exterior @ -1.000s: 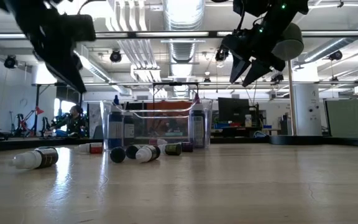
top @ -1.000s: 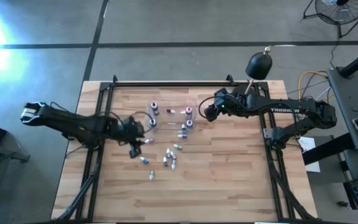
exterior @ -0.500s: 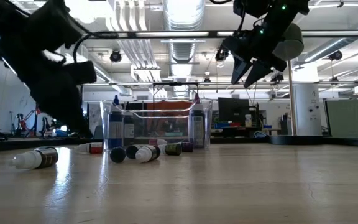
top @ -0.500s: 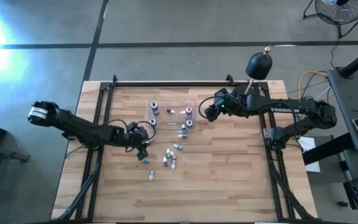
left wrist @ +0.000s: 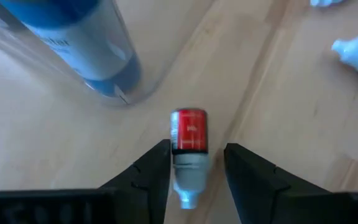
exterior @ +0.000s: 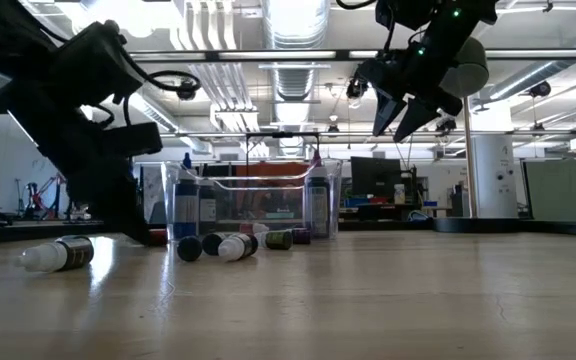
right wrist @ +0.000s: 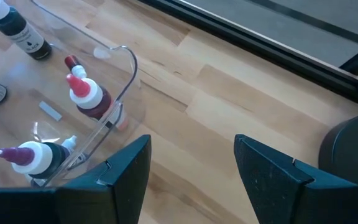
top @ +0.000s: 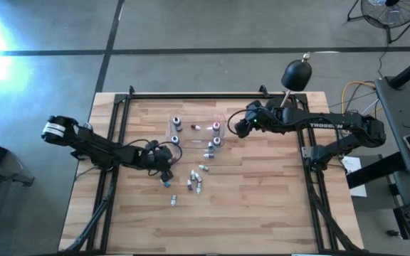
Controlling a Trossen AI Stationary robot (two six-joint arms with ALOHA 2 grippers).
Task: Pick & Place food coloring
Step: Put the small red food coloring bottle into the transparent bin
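Note:
A small red-labelled food coloring bottle [left wrist: 189, 132] lies on its side on the wood, pale cap end toward my left wrist. My left gripper [left wrist: 194, 167] is open and low over the table [top: 164, 169], one finger on each side of this bottle; touch does not show. Several more bottles lie loose [top: 194, 179], [exterior: 60, 253], [exterior: 230, 245]. Others stand upright inside the clear tray [top: 206, 121]: a blue one [left wrist: 79, 43] and dark ones with white-and-red tips [right wrist: 91, 96]. My right gripper [top: 238, 128] hangs open in the air beside the tray's right end [exterior: 400, 105].
The clear tray's curved corner wall [left wrist: 143, 93] stands just beyond the red-labelled bottle. A white-capped bottle [left wrist: 356, 51] lies off to one side. Black frame rails [top: 191, 95] run along the table's far, left and right edges. Bare wood spreads on the near half.
My left gripper has reached toward the table's right and dropped from well above the table down to the tabletop, ending astride the red-labelled bottle. The right arm has kept still, and no bottle has visibly moved.

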